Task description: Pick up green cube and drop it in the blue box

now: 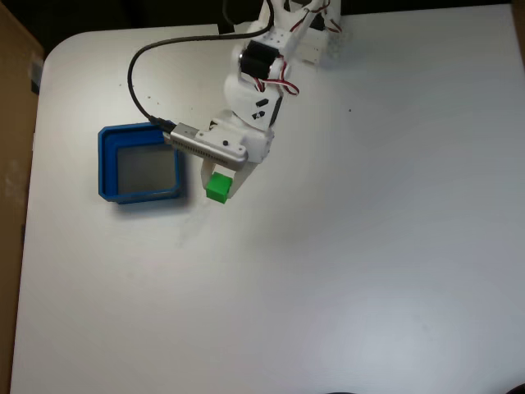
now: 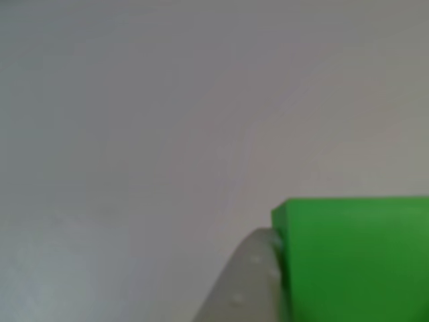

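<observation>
The green cube (image 1: 217, 187) sits between the fingers of my white gripper (image 1: 220, 185), just right of the blue box (image 1: 107, 164) in the fixed view. The gripper is shut on the cube, and the arm reaches down to it from the top of that view. The blue box lies flat with its grey floor bare, about a cube's width from the cube. In the other view the green cube (image 2: 355, 261) looms large at the lower right, with one pale finger (image 2: 244, 285) pressed against its left face and white table behind it.
The white table (image 1: 369, 246) stretches wide to the right and below the gripper. A black cable (image 1: 135, 74) loops from the arm over the table above the box. Brown cardboard (image 1: 12, 164) borders the table's left edge. The arm's base (image 1: 308, 37) stands at the top.
</observation>
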